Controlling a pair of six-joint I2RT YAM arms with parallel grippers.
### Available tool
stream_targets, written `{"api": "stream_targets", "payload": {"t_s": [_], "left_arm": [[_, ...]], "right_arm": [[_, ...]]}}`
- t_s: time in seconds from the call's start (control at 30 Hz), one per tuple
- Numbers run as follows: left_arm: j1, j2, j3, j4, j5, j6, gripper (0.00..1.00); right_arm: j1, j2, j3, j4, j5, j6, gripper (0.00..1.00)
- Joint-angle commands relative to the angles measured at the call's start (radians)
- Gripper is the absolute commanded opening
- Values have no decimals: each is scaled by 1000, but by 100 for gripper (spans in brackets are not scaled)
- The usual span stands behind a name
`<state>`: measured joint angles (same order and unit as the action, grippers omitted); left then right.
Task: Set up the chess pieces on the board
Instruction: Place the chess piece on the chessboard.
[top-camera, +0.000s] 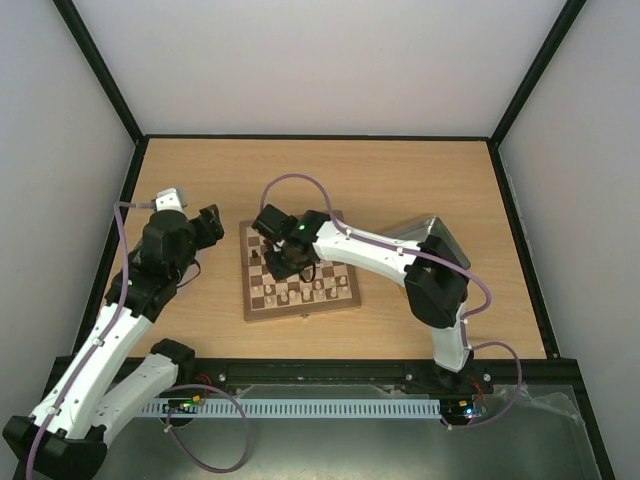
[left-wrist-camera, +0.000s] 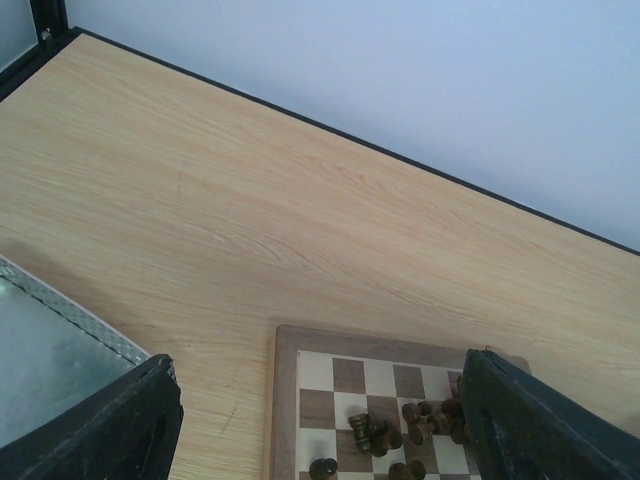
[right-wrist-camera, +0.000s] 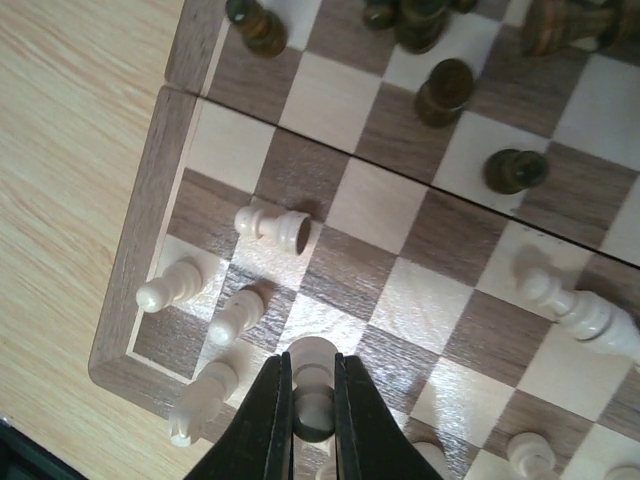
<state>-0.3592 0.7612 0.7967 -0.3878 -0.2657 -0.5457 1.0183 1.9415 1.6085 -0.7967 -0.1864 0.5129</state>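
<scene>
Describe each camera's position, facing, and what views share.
Top external: above, behind the visible left arm and right arm, looking down on the checkered wooden chessboard.
Left wrist: low, facing across the light wooden table; the open left gripper frames it.
Right wrist: looking straight down; the right gripper pinches a pale cream chess piece.
Shared: all see the chessboard.
</scene>
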Motion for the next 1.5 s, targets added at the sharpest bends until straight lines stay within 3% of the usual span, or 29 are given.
{"api": "stream_targets", "payload": {"t_s": [0.0, 1.0, 1.47], "left_arm": [[5, -23, -13, 15, -8, 24, 78], [5, -49, -27, 11, -10, 29, 82], [6, -51, -27, 10, -11, 29, 82]], "right_arm": [[22, 56, 59, -103, -26, -43, 2], [46, 154, 81, -90, 2, -56, 11], [47, 120, 91, -20, 60, -1, 26]]}}
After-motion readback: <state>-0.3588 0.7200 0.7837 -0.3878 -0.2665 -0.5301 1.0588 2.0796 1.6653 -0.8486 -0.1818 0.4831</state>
